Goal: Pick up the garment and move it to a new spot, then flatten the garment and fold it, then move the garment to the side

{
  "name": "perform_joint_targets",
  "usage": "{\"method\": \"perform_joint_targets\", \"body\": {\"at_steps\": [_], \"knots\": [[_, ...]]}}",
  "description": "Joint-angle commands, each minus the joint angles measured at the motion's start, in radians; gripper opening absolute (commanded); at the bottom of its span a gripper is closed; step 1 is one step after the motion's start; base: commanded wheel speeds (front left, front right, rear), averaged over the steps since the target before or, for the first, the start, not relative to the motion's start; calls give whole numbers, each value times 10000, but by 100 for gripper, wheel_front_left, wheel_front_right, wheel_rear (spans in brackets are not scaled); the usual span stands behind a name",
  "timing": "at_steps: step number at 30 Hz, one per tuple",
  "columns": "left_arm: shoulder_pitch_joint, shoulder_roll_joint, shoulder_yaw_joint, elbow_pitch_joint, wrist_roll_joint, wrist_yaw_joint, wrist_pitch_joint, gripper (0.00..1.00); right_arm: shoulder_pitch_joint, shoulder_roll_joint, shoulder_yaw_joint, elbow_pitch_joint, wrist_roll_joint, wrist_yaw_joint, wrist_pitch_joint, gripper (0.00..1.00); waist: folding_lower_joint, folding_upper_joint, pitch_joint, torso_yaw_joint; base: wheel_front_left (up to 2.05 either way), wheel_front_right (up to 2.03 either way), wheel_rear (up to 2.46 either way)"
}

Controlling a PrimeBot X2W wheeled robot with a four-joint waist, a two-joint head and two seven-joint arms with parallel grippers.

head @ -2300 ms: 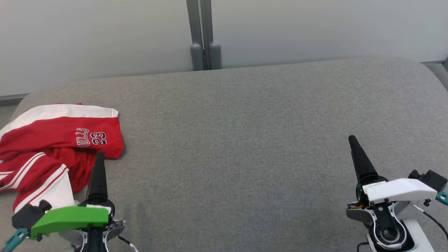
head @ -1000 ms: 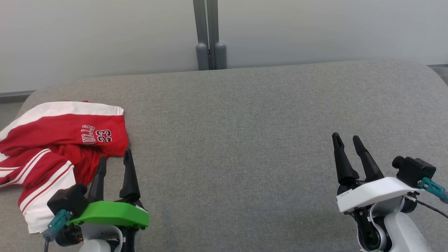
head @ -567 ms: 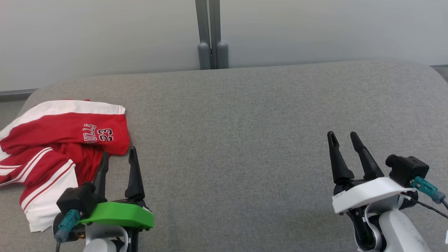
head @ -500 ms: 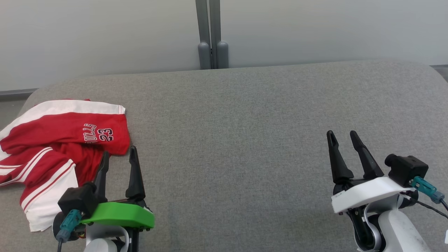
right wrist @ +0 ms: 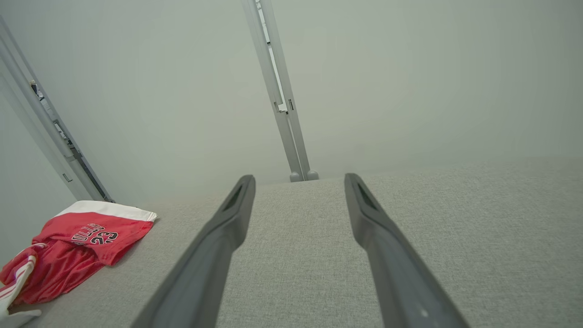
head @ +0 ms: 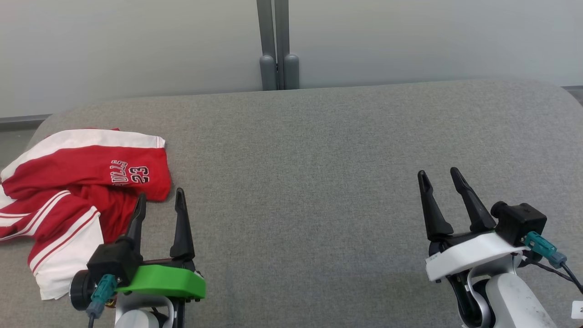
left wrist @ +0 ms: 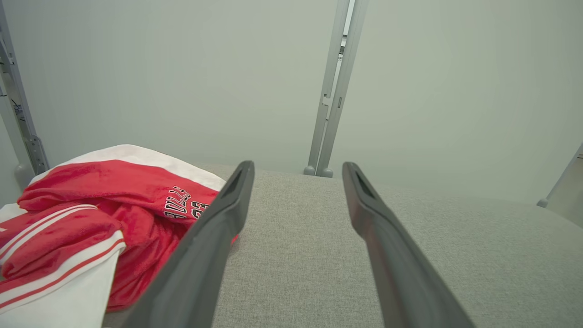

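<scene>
The left gripper (head: 160,193) is being held with its fingers spread wide and empty, just beside the crumpled red-and-white garment (head: 82,182) that is lying at the left end of the grey padded surface (head: 319,150). They do not touch. The right gripper (head: 437,171) is likewise being held wide and empty, well apart from the garment.
</scene>
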Motion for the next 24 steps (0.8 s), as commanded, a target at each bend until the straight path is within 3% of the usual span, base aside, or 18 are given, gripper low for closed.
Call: {"method": "perform_joint_targets", "body": {"at_steps": [1, 24], "knots": [[23, 72, -20, -87, 291, 57, -97, 100, -167, -70, 32, -87, -217, 6, -118, 100, 0, 0, 0, 10, 0, 0, 0], [63, 85, -148, -283, 1533, 238, -523, 100, -231, -57, 231, -235, -1606, 6, -536, 100, 0, 0, 34, 97, 0, 0, 0]]}}
